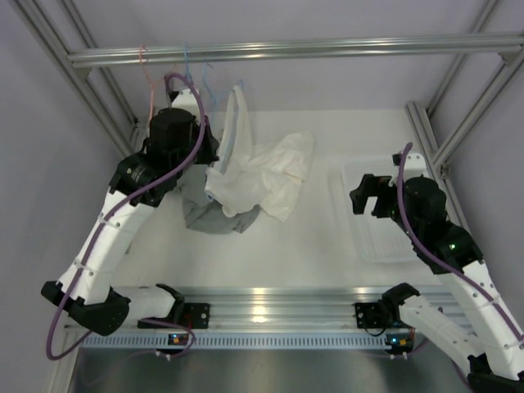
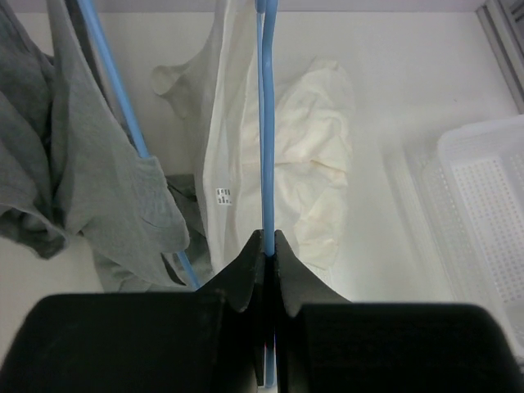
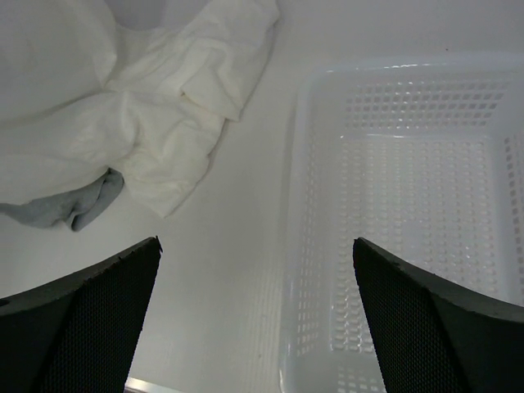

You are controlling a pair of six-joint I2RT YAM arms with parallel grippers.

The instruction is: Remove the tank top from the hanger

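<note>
Fingers of my left gripper are pinched shut on the blue hanger, whose rod runs straight away from me. The white tank top hangs on it just beyond the tips, its hem trailing onto the table. Fingers of my right gripper are wide apart and empty, well off by the basket. Left arm is nearer.

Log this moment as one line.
left gripper: shut on hanger | right gripper: open, over basket edge | white top: on hanger
</note>
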